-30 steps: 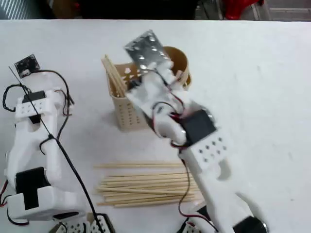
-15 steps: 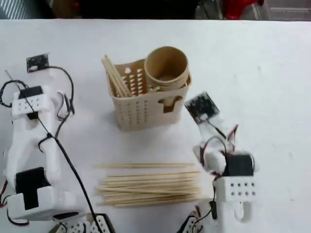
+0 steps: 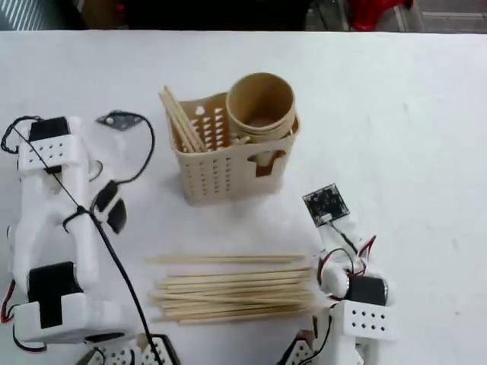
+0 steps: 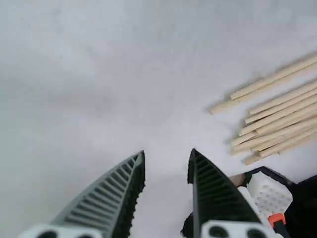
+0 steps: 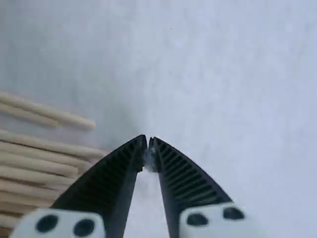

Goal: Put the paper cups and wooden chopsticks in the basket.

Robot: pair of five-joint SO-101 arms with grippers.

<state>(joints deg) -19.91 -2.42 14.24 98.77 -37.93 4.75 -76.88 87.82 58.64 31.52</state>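
Left claw (image 4: 167, 154): spread, nothing between the fingers. It hangs over bare tabletop (image 3: 403, 114).

Right claw (image 5: 147, 141): pressed together, tips meeting, pinching nothing. It points down at the tabletop just beside the stick ends.

Loose chopsticks (image 3: 236, 290): in a flat pile on the tabletop at the near edge, between my two arms. They run side to side, roughly parallel. Two sticks lie slightly apart on the far side of the pile. Neither claw touches any of them.

Left arm (image 3: 53, 228): along the left side, well clear of the basket.

Right arm (image 3: 354, 293): folded back, close to the right end of the pile.

Basket (image 3: 228, 173): further out, past the pile, upright on the tabletop and apart from both arms.

Paper cups (image 3: 261, 103): stacked inside the basket at the end on my right-arm side, mouth up, rim above the basket wall.

Basket chopsticks (image 3: 179, 122): a bundle leaning in the opposite end, tips sticking out over the rim.
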